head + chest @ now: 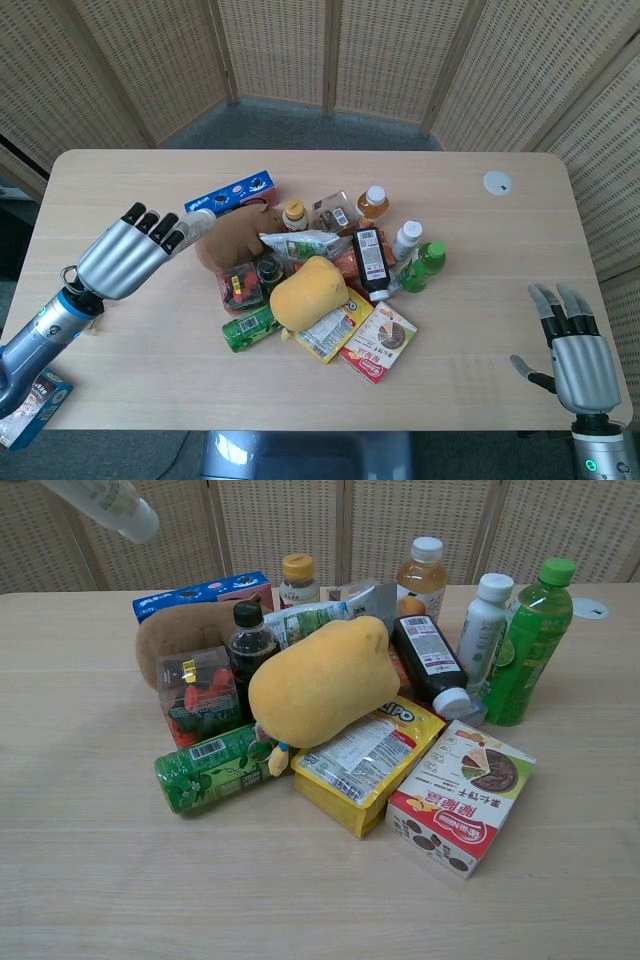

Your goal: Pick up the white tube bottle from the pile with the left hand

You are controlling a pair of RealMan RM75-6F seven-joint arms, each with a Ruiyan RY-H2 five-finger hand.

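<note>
My left hand (125, 255) is raised well above the left side of the table, fingers wrapped around the white tube bottle (199, 220). Only the tube's end pokes out past the fingers in the head view. In the chest view the tube (105, 502) shows tilted at the top left corner, with the hand itself out of frame. It hangs to the left of the pile, above the brown plush toy (232, 234). My right hand (577, 355) is held open above the table's near right corner, holding nothing.
The pile holds a blue box (232, 193), a yellow plush (306, 289), a green can (212, 767), a dark bottle (247, 643), a green bottle (528, 644), a white bottle (483, 616) and snack packs (460, 795). A white disc (497, 182) lies far right.
</note>
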